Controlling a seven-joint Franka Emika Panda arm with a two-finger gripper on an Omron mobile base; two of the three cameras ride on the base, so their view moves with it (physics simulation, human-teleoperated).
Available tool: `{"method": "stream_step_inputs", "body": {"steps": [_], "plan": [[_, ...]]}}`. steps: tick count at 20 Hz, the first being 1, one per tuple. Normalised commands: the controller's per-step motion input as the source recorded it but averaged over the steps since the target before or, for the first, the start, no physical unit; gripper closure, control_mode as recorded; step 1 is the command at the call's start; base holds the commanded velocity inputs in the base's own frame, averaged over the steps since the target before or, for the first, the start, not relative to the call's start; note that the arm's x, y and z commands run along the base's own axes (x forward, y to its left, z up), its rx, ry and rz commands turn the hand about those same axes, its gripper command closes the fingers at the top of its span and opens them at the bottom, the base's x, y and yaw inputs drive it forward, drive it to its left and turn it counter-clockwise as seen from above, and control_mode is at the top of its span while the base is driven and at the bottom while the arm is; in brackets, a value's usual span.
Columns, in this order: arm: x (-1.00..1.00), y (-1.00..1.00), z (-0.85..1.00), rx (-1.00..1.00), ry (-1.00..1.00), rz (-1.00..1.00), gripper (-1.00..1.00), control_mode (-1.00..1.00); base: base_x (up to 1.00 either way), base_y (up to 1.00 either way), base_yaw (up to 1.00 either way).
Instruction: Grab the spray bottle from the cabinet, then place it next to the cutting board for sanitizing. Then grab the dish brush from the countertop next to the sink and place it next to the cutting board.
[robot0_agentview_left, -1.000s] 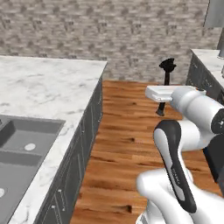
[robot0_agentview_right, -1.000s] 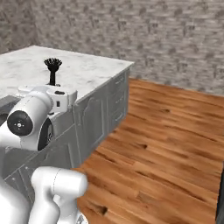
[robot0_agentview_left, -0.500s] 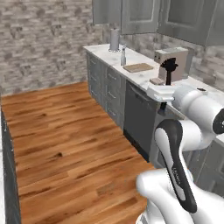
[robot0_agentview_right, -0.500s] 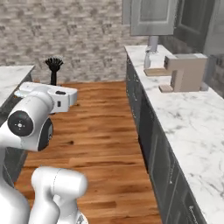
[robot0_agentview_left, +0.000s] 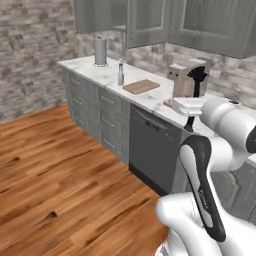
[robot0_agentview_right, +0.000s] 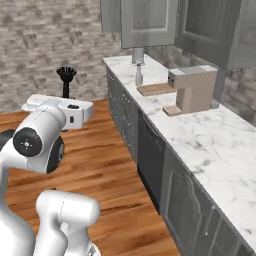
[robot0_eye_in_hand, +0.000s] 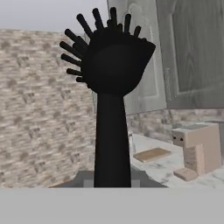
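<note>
A grey stone-brick wall and a wood-plank floor frame the kitchen. The white marble countertop runs along grey base cabinets, under the grey wall cabinet. A tan coffee machine stands on it, between the arm and the cutting board. The spray bottle stands upright just beside the board. Beyond it is a grey cylinder, perhaps a paper roll. The gripper is clamped on the dish brush, head up, over the floor.
</note>
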Motion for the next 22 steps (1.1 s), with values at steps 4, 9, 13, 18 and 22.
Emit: {"method": "stream_step_inputs", "body": {"steps": [4,9,13,18,22], "plan": [[0.00,0.00,0.00,0.00,0.00,0.00,1.00,1.00,1.00,0.67,-0.25],[0.00,0.00,0.00,0.00,0.00,0.00,1.00,1.00,0.98,0.75,-0.24],[0.00,0.00,0.00,0.00,0.00,0.00,1.00,1.00,0.98,0.70,-0.22],[0.00,0.00,0.00,0.00,0.00,0.00,1.00,1.00,0.82,0.78,-0.29],[0.00,0.00,0.00,0.00,0.00,0.00,1.00,1.00,0.97,0.47,-0.36]]}}
